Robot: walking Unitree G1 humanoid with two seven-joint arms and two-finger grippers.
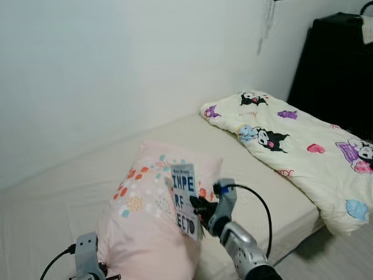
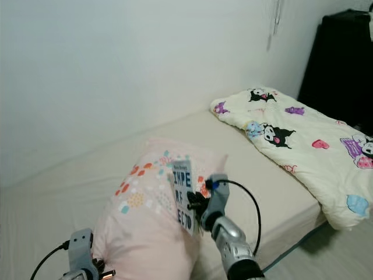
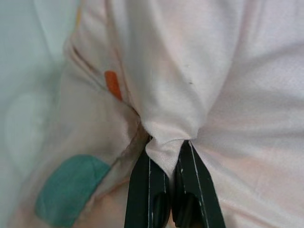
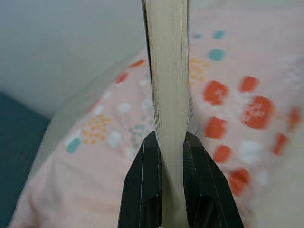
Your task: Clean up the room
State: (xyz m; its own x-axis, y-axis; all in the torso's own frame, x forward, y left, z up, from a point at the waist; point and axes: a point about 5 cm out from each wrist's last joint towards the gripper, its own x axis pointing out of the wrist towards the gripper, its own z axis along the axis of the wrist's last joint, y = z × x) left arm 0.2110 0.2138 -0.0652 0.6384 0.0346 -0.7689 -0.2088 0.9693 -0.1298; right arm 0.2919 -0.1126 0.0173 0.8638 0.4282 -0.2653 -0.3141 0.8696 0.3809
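Pink cotton is bunched between the two black fingers of the left gripper (image 3: 167, 156), which pinch a fold at the near corner of the pillow (image 1: 148, 227); that hold is thin, so I judge any lift should be slow and straight, or the cloth will slide out. The pillow stands on the near part of the bed (image 1: 70, 186), soft and plump, pale pink with orange, teal and yellow spots. To its right, the right gripper (image 4: 171, 156) is closed on the right-hand edge of a book (image 1: 185, 199), gripping it across the page block so it stands upright against the pillow's face. The book is slim, with a pale cover and large dark letters; held by one edge it could swing, so it is best kept vertical and set down flat somewhere firm. Farther right, a cream blanket (image 1: 303, 146) with cartoon prints lies rumpled along the bed's far end, beside a black cabinet (image 1: 338, 70)
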